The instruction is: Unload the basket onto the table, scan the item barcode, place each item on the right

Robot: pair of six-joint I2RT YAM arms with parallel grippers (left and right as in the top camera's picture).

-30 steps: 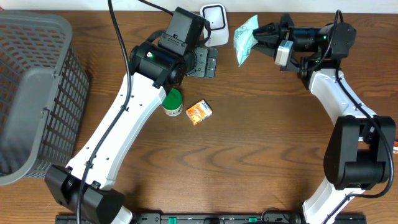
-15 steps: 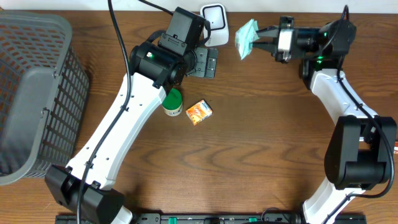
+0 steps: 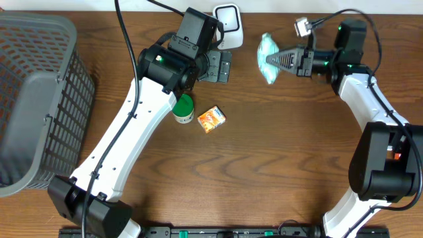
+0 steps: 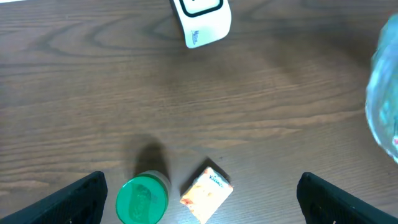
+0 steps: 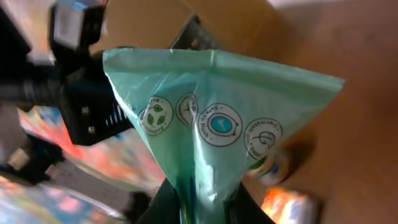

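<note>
Right fingers (image 3: 285,59) were clamped almost shut on the green packet (image 3: 268,58), pinching it by one narrow end, with the rest of the pack sticking out ahead of the tips toward 9 o'clock. In the overhead view the packet was held at roughly 1 o'clock, well above the surface (image 3: 264,165), near the white scanner (image 3: 228,20) at about 4 o'clock from it, not touching it. The right wrist cam showed the packet (image 5: 211,124) fanning out wide from the pinch at the fingers (image 5: 158,208), with a row of round printed marks across it (couldn't make out a barcode on that face).

Left fingers (image 4: 78,199) were spread as wide as they go, holding nothing. In the overhead view they hung at 6 o'clock from the scanner. The left wrist cam had the scanner (image 4: 200,22) at 12 o'clock and an edge of the packet (image 4: 384,93) at 3 o'clock, blurred.

Also on the surface: a green-lidded jar (image 3: 184,109), upright, partly under the left arm, and a small orange box (image 3: 211,119) just beside it at 3 o'clock. In the left wrist view the jar (image 4: 143,200) and box (image 4: 207,193) lay between the two fingers, close together. A grey mesh basket (image 3: 33,99) filled the 9 o'clock edge, well apart from the rest
</note>
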